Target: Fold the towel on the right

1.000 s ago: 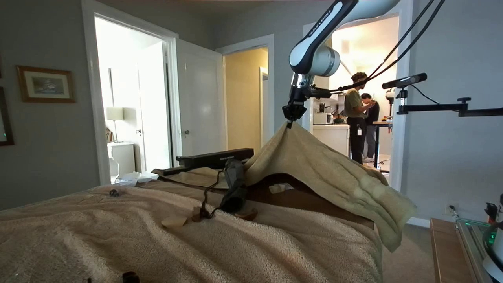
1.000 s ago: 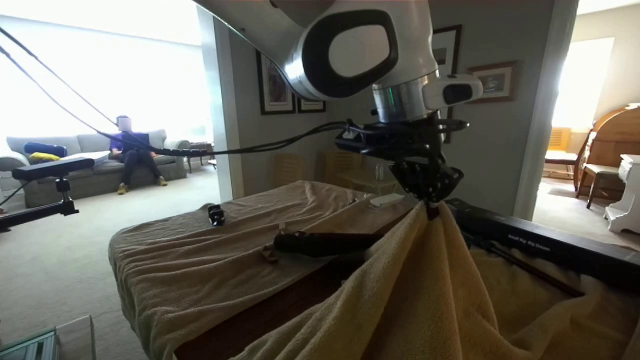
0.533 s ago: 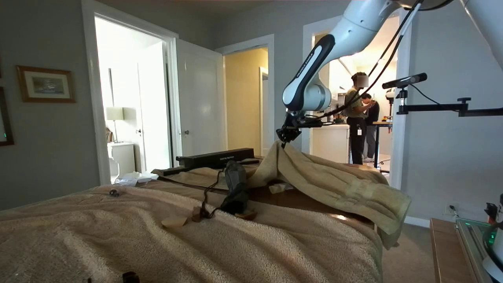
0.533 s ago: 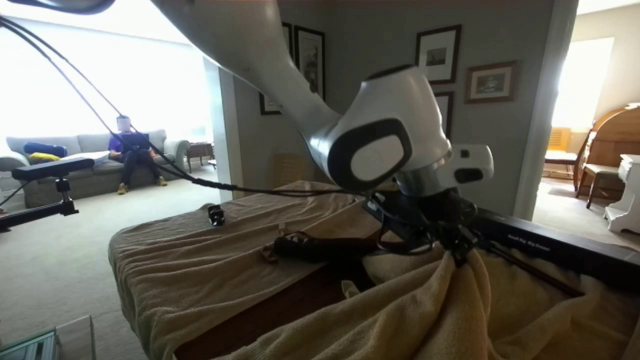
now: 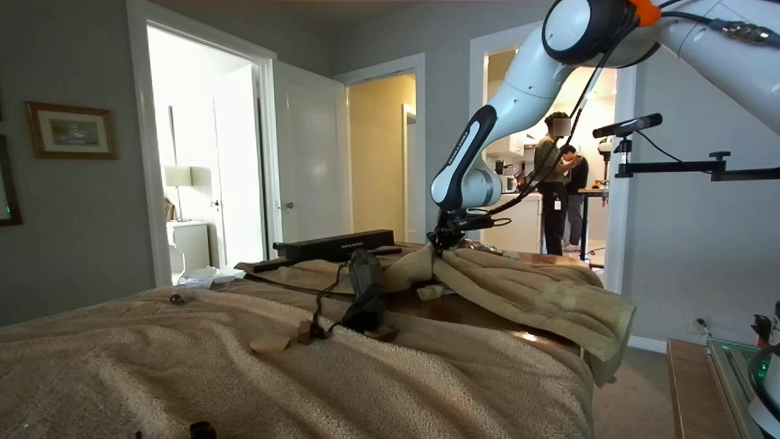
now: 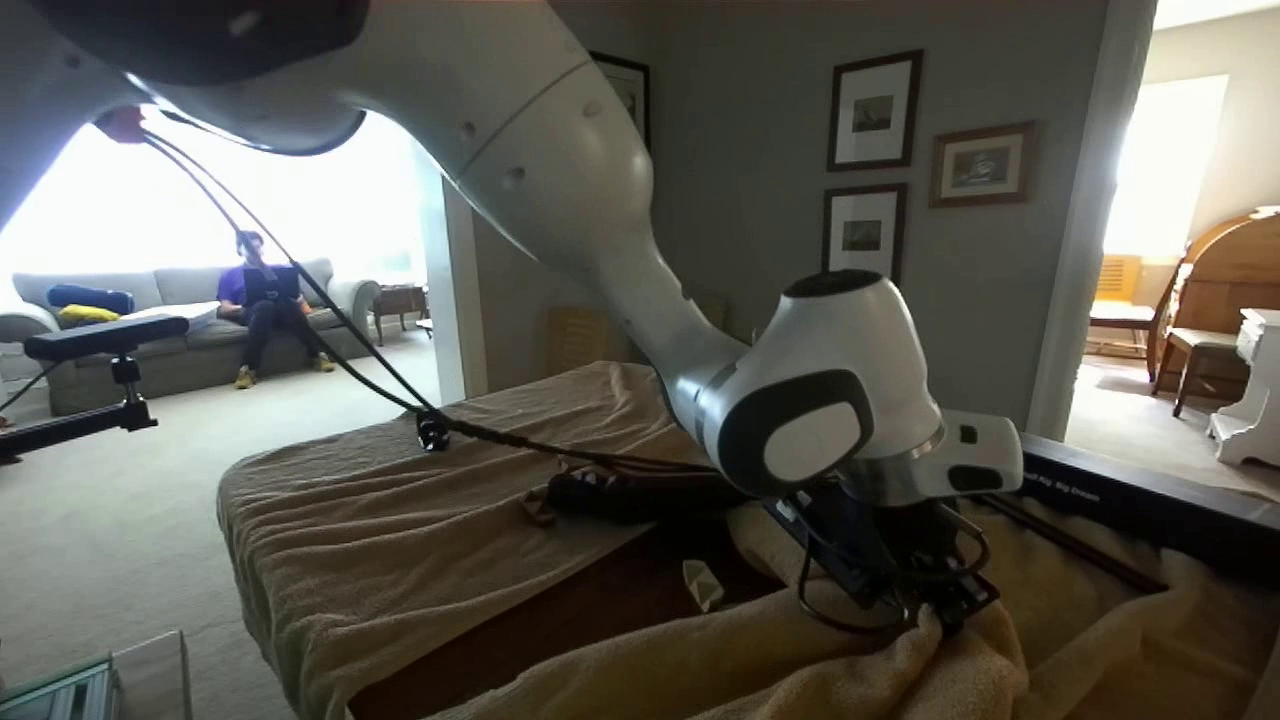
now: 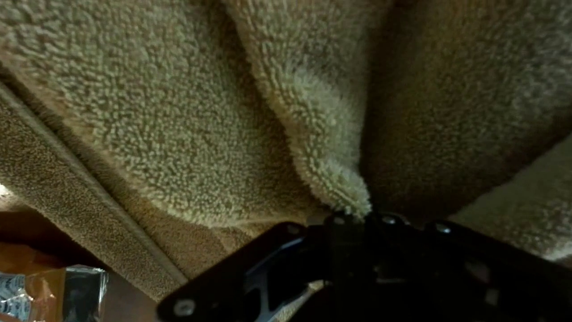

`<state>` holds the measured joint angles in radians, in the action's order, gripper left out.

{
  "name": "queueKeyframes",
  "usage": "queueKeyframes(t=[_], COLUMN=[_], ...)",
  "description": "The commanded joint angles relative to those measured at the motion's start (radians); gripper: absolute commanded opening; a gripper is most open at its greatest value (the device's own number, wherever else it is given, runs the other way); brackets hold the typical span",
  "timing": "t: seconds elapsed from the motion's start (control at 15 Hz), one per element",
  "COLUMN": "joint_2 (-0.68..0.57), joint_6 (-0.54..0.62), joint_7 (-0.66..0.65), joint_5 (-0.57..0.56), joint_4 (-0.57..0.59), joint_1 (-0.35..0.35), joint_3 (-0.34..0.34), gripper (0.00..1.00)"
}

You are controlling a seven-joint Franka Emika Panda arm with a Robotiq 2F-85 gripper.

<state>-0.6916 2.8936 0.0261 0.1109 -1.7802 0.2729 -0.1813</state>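
Note:
The towel (image 5: 536, 286) is a plain beige-tan cloth over the far side of the table, with one end hanging over the table's edge. It also shows in an exterior view (image 6: 830, 665), bunched into folds. My gripper (image 5: 437, 249) is down low at the towel's gathered part, which lies close to the table. In the wrist view my gripper (image 7: 357, 219) is shut on a pinched fold of the towel (image 7: 187, 134). The fingertips are dark and partly hidden by the cloth.
A black long box (image 5: 335, 246) lies at the back of the table. A dark pouch with cords (image 5: 364, 292) lies beside the towel, on a tan rumpled cloth (image 5: 183, 366). Bare brown tabletop (image 6: 560, 620) shows between the cloths. Clear packaging (image 7: 67, 290) shows in the wrist view.
My gripper has moved down with the towel held in it. The towel's raised peak has sunk into low folds near the table. The hanging end has shifted only slightly.

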Motion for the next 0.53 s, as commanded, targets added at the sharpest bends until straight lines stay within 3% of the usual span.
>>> queueKeyframes(t=[0.0, 0.07, 0.13, 0.27, 0.47], joint_2=[-0.089, -0.082, -0.068, 0.022, 0.172], joint_6=[-0.064, -0.061, -0.070, -0.141, -0.280], joint_7=[-0.043, -0.037, -0.040, 0.003, 0.058], joint_5=[-0.046, -0.048, -0.052, -0.061, -0.086], joint_4=[0.118, 0.116, 0.109, 0.031, -0.118], joint_1=[-0.023, -0.025, -0.033, -0.027, -0.021], joint_3=[-0.046, -0.047, -0.056, -0.040, -0.026], gripper=[0.02, 0.03, 0.32, 0.37, 0.59])
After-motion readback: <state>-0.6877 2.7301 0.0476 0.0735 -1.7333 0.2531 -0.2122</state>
